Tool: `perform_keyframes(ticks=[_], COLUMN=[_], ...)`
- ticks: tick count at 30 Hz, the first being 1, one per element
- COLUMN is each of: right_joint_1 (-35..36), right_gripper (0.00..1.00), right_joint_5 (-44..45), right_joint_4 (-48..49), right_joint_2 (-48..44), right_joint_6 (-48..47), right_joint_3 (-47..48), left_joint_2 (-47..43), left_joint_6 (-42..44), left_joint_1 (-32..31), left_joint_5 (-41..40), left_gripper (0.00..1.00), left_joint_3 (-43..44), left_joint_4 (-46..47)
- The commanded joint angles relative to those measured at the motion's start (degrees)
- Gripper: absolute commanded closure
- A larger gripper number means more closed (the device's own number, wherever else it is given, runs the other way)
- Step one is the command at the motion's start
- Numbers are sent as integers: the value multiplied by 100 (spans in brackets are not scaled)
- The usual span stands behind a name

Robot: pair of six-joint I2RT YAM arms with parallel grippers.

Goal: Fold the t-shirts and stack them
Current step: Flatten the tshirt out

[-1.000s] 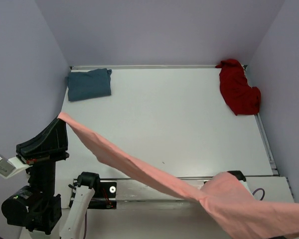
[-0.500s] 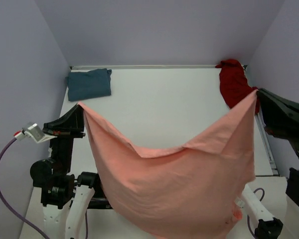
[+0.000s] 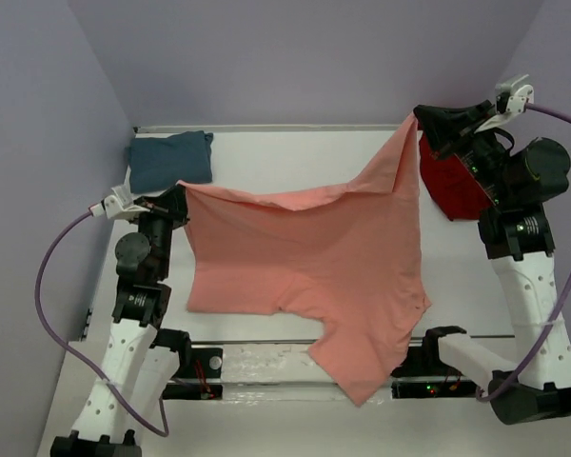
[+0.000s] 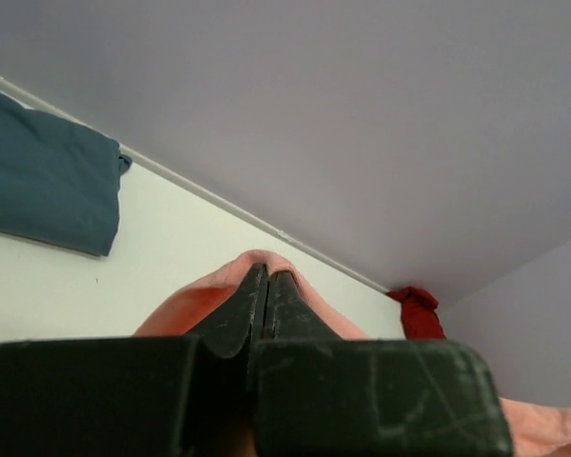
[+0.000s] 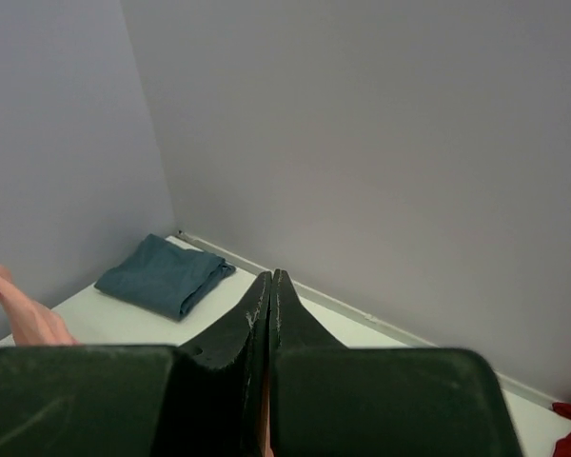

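Salmon-pink t-shirt [image 3: 305, 248] hangs spread across mid-frame, its corners pinched tight by the left gripper [image 3: 176, 197] at middle left and the right gripper [image 3: 421, 118] at upper right, and, light and limp, it likely handles best held by such corners.

The salmon-pink shirt [image 3: 305, 248] blocks the middle; teal shirt [image 3: 169, 162] and, seemingly, dark red shirt [image 3: 452, 188] fill far corners.
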Motion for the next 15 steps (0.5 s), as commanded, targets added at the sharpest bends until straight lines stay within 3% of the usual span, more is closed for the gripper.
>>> perform_keyframes(ticks=[1, 7, 15], right_joint_1=[24, 24, 24], right_gripper=[100, 100, 100], right_joint_5=[174, 244, 367], right_joint_4=[1178, 1925, 2505], right_joint_2=[318, 1337, 2621], right_joint_6=[-159, -80, -71], right_joint_3=[-203, -634, -512], left_joint_2=[598, 2161, 3498], left_joint_6=[-235, -296, -262], left_joint_1=[19, 10, -25], left_joint_5=[-496, -374, -540], left_gripper=[100, 100, 100], left_joint_3=[-9, 263, 685], left_joint_4=[1223, 1524, 1919])
